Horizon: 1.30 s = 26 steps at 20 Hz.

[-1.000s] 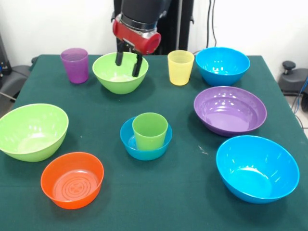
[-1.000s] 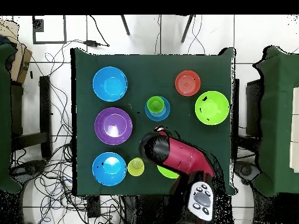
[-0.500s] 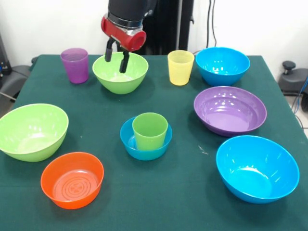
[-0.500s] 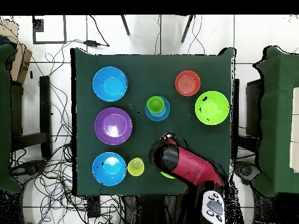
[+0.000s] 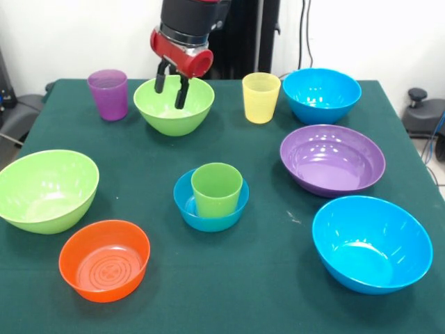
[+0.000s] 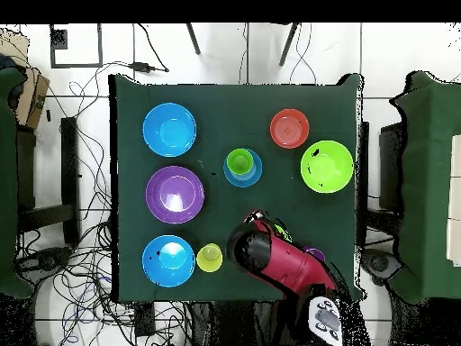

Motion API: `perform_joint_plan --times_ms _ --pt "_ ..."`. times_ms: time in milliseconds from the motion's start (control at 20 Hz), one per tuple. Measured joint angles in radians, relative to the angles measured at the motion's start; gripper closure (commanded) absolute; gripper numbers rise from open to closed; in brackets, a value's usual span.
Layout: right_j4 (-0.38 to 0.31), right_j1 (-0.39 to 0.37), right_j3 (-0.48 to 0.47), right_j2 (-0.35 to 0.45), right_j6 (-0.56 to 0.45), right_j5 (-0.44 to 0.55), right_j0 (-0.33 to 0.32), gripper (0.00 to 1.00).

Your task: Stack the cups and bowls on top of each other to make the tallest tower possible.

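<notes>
Right now my pincer [image 5: 172,90] hangs open over the far green bowl [image 5: 174,106], fingers spread above its rim. Nearby on the counter [image 5: 146,174], a green cup [image 5: 217,189] sits in the small blue bowl [image 5: 211,205].

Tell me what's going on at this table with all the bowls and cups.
A red and black robot arm holds its open gripper over the rim of a lime green bowl at the back of the table. So far the tower is only a green cup standing in a small blue bowl. The other bowls and cups sit apart, unstacked.
</notes>
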Motion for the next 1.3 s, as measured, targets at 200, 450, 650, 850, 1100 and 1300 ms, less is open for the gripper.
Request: perform_joint_plan --times_ms 200,450,650,850,1100,1300 --pt "0.05 0.016 0.004 0.003 0.024 0.0 -0.001 0.0" --pt "0.088 0.033 0.005 0.008 0.059 -0.005 -0.007 0.0" --pt "0.135 0.053 0.008 0.01 0.109 -0.017 -0.006 0.0" --pt "0.175 0.07 0.011 0.013 0.168 -0.033 -0.002 0.0" --pt "0.186 0.089 0.011 0.019 0.211 -0.063 -0.002 0.0" --pt "0.186 0.114 0.012 0.036 0.235 -0.093 -0.004 0.0"
